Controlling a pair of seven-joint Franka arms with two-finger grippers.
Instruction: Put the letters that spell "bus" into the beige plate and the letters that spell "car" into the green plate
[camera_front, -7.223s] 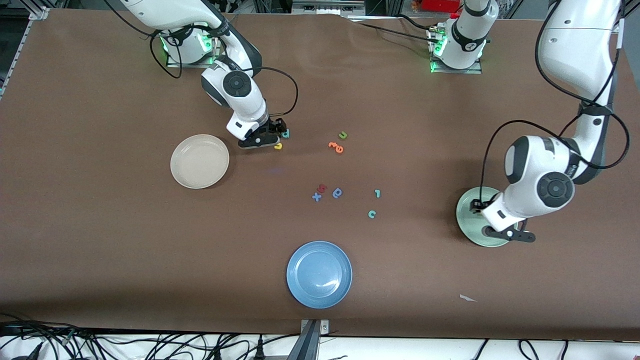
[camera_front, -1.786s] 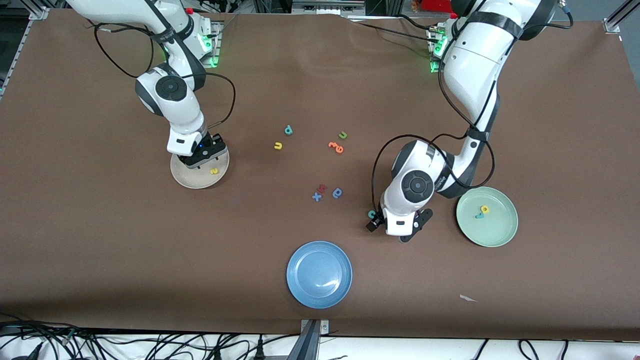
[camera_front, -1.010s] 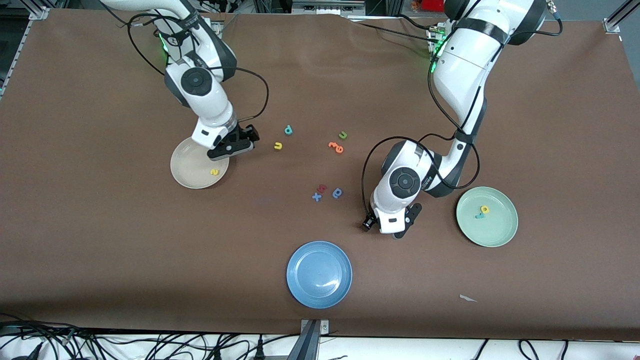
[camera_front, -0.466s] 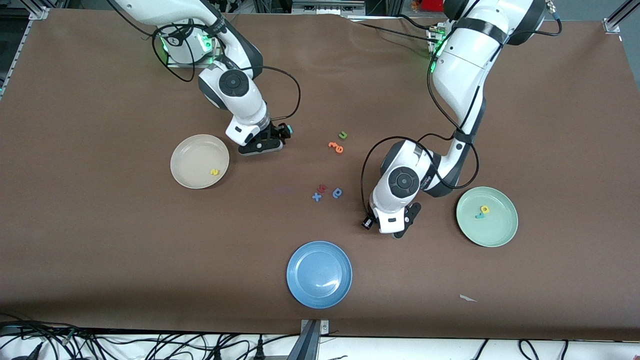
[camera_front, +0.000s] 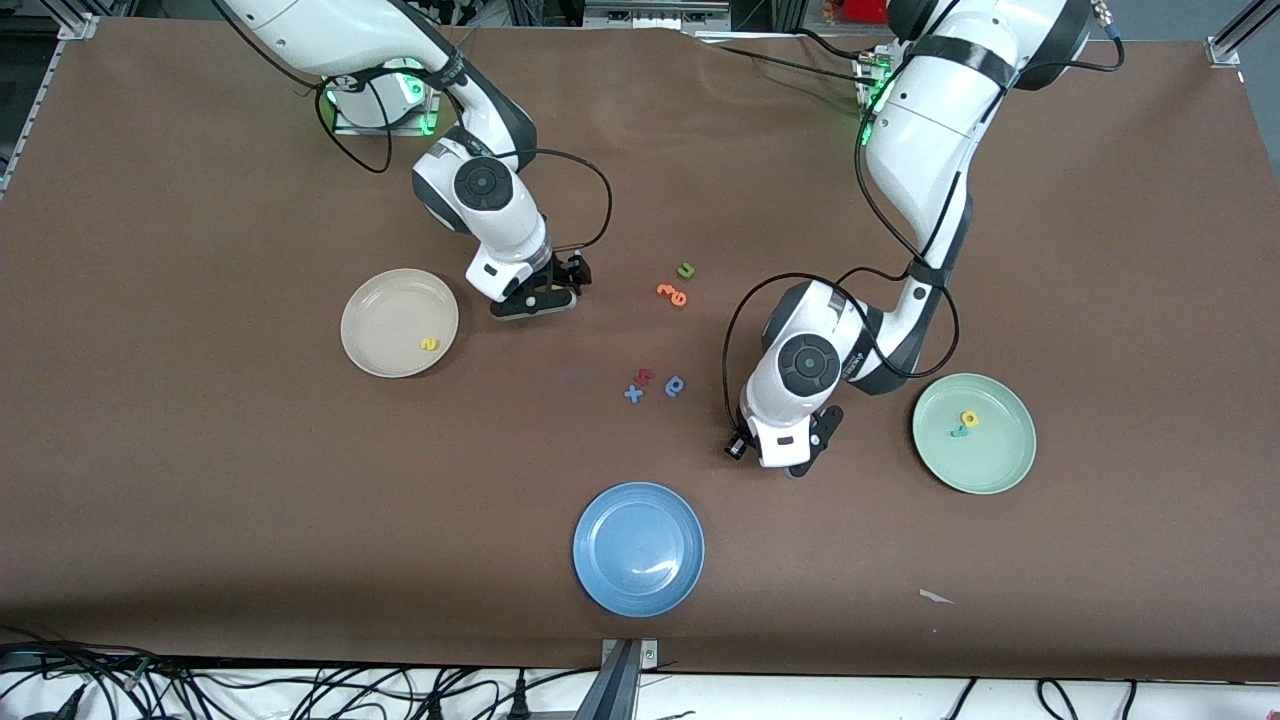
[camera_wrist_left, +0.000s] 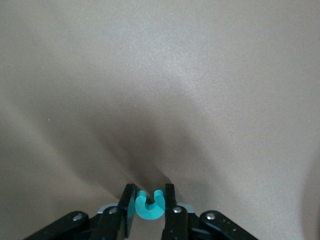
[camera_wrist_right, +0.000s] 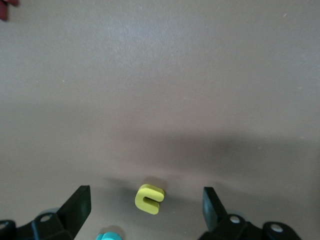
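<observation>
My left gripper (camera_front: 770, 458) is low at the table between the blue plate and the green plate (camera_front: 990, 462). In the left wrist view it (camera_wrist_left: 150, 192) is shut on the teal c (camera_wrist_left: 149, 209). The green plate holds the yellow a (camera_front: 968, 419) and the teal r (camera_front: 958, 433). My right gripper (camera_front: 545, 292) is down beside the beige plate (camera_front: 385, 310), which holds the yellow s (camera_front: 428, 344). In the right wrist view it (camera_wrist_right: 145, 191) stands open around the yellow u (camera_wrist_right: 149, 199), with the teal b (camera_wrist_right: 109, 236) close by. The front view hides the u, b and c under the hands.
A blue plate (camera_front: 638, 548) lies near the front camera. Mid-table are a green u (camera_front: 685, 270), orange letters (camera_front: 673, 294), a red letter (camera_front: 645, 377), a blue x (camera_front: 633, 394) and a blue looped letter (camera_front: 675, 386). A paper scrap (camera_front: 935, 597) lies toward the left arm's end.
My right gripper has moved from over the beige plate to the yellow u and teal b, staying open. My left gripper has moved from over the green plate and closed on the teal c.
</observation>
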